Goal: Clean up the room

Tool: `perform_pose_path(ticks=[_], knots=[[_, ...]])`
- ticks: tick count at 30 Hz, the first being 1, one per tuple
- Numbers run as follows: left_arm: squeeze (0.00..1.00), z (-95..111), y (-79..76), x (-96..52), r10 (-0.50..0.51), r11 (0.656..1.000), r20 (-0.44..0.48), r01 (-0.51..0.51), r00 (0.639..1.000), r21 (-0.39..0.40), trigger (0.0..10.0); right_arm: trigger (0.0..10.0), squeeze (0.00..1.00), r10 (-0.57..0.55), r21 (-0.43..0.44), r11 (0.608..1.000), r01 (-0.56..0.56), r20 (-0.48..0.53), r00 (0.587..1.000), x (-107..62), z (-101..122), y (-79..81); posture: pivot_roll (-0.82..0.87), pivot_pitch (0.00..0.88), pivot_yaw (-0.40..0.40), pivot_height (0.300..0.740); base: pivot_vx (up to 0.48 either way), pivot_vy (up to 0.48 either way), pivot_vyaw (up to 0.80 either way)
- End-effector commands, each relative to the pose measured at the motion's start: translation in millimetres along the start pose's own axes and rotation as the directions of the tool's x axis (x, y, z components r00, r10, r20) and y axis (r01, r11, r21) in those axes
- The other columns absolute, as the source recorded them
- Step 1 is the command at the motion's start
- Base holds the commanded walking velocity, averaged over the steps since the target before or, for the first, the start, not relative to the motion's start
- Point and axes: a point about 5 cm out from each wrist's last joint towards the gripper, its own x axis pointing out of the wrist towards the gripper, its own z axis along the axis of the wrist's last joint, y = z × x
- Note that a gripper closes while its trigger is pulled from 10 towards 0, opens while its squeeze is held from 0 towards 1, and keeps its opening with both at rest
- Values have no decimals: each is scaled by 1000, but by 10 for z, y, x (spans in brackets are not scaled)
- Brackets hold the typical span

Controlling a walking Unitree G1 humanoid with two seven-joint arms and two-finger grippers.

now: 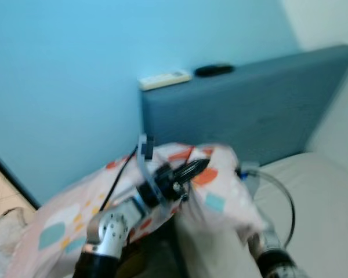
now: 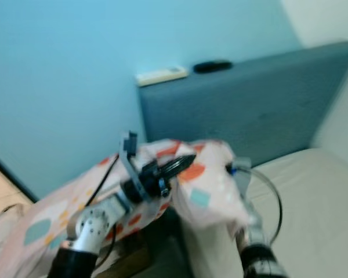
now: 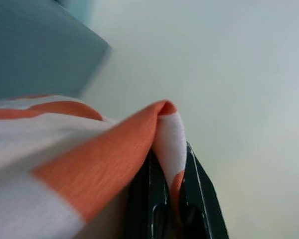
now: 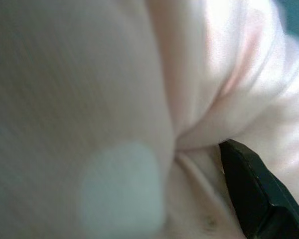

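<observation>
The patterned blanket, soft, light and limp, hangs raised near the blue headboard, its edge pinched between the closed left gripper, the right gripper buried in folds, fingers' state indeterminable; hems offer best purchase.

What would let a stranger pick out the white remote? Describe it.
Start at the dark blue headboard standing against the light blue wall. Along its flat top edge, near the corner closest to the wall, lies the white remote, long and slim. Its only neighbour up there is a black oval object, so the pale colour and bar shape set it apart.
</observation>
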Motion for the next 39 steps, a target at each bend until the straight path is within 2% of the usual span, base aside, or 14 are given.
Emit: perform_pose_path(ticks=[1, 4, 7, 9, 10, 13, 20, 25, 28, 33, 35, 36, 38, 39], knots=[[0, -12, -148, 174, -97, 995, 11, 97, 995, -28, 10000, 10000, 0, 4, 4, 1000, -4, -55, 998, -37, -139, 37, -55, 14, 5, 735, 0, 0, 0], [0, -22, -175, 208, -101, 994, 17, 102, 995, -44, 10000, 10000, 0, -52, -22, 999, 50, -72, 996, -41, -146, -31, -56, 15, 4, 735, 0, 0, 0], [0, -90, -238, 245, -126, 990, -3, 125, 992, -61, 10000, 10000, 0, -236, -137, 966, 221, -107, 966, -91, -142, -278, -56, 18, 5, 735, 0, 0, 0], [0, -90, -238, 245, -126, 990, -3, 125, 992, -61, 10000, 10000, 0, -236, -137, 966, 221, -107, 966, -91, -142, -278, -56, 18, 5, 735, 0, 0, 0], [0, -124, -246, 254, -129, 989, -12, 128, 992, -71, 10000, 10000, 0, -319, -184, 938, 295, -119, 940, -129, -141, -396, -57, 18, 5, 735, 0, 0, 0], [0, -178, -232, 269, -116, 991, -27, 114, 993, -73, 10000, 10000, 0, -376, -207, 916, 345, -136, 917, -171, -154, -489, -57, 19, 5, 735, 0, 0, 0], [0, -335, -107, 311, -12, 1000, -69, 11, 998, -6, 10000, 10000, 0, -411, -217, 901, 376, -146, 900, -202, -166, -546, -62, 21, 8, 735, 0, -137, 0], [0, -361, -107, 316, -11, 1000, -80, 11, 997, -3, 10000, 10000, 0, -413, -219, 900, 378, -147, 899, -204, -167, -550, -62, 22, 8, 735, 0, -480, 0], [0, -457, -118, 338, -10, 999, -111, 5, 994, -42, 10000, 10000, 0, -435, -233, 888, 396, -145, 889, -213, -166, -578, -62, 22, 10, 735, 0, -160, 0], [0, -488, -138, 338, -37, 999, -133, 31, 990, -44, 10000, 10000, 0, -495, -272, 850, 451, -122, 860, -242, -98, -694, -68, 20, 14, 735, 0, 0, 0], [0, -488, -138, 338, -37, 999, -133, 31, 990, -44, 10000, 10000, 0, -495, -272, 850, 451, -122, 860, -242, -98, -694, -68, 20, 14, 735, 0, 0, 0], [0, -498, -136, 343, -41, 998, -136, 35, 990, -43, 10000, 10000, 0, -521, -291, 831, 474, -112, 846, -260, -65, -750, -70, 19, 15, 735, 0, 0, 0], [0, -498, -136, 343, -41, 998, -136, 35, 990, -43, 10000, 10000, 0, -521, -291, 831, 474, -112, 846, -260, -65, -750, -70, 19, 15, 735, 0, 0, 0], [0, -513, -132, 355, -47, 998, -137, 42, 990, -38, 10000, 10000, 0, -558, -311, 803, 508, -96, 824, -289, -16, -833, -77, 21, 21, 735, 0, 0, 0]])
